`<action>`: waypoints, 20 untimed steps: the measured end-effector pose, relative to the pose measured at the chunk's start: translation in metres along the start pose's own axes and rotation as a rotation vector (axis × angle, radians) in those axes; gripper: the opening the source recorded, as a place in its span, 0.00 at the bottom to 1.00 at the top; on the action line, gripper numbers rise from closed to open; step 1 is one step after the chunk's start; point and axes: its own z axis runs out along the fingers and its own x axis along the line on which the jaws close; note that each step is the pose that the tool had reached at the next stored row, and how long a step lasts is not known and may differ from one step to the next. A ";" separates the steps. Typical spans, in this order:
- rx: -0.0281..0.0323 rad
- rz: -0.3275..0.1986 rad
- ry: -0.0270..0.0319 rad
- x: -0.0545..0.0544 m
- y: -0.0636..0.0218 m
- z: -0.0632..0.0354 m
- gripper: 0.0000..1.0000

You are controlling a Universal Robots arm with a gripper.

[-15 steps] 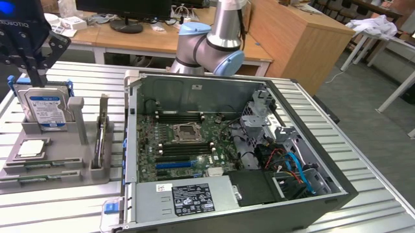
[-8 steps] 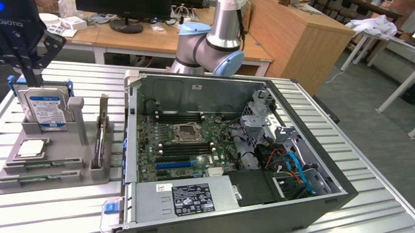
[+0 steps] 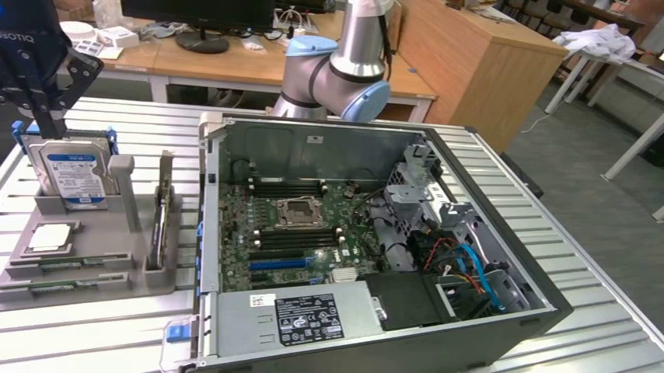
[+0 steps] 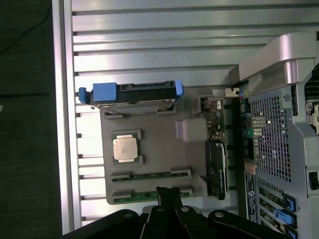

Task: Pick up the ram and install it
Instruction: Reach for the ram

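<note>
In the exterior view, the grey holder (image 3: 109, 249) sits on the slatted table (image 3: 104, 326), just beside the open computer case (image 3: 260, 140), on the exterior view's left of it. The ram (image 3: 47, 289) lies flat in the holder's outermost slot, at the edge farthest from the hard drive (image 3: 68, 175), which stands upright at the holder's opposite end. A second stick (image 3: 68, 268) lies in the next slot inward. The processor (image 3: 52, 237) rests between that stick and the drive. A dark card (image 3: 163, 217) stands on edge on the side of the holder nearest the case. The pincer (image 3: 47, 128) hangs high above the holder with its fingers pressed together and nothing between them. It is well apart from the ram, which lies low in its slot. The arm (image 3: 347, 70) rises behind the case.

In the wrist view, we look down on the holder (image 4: 159, 149). The pincer (image 4: 169, 191) shows its fingertips shut tight and empty. In this picture they line up with the ram (image 4: 132, 196) in the holder's edge slot, though we cannot tell the height between them from here. The second stick (image 4: 149, 175), the processor (image 4: 124, 148), the hard drive (image 4: 132, 94) and the dark card (image 4: 217, 169) all sit in their places on the holder. The case (image 4: 271, 134) is close alongside, and the table (image 4: 149, 50) lies beneath.
</note>
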 end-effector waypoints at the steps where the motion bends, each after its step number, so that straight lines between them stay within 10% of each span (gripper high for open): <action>1: 0.0001 0.000 0.0001 0.000 -0.0002 -0.0001 0.11; 20: 0.0000 0.000 0.0000 -0.001 -0.0097 -0.0005 0.11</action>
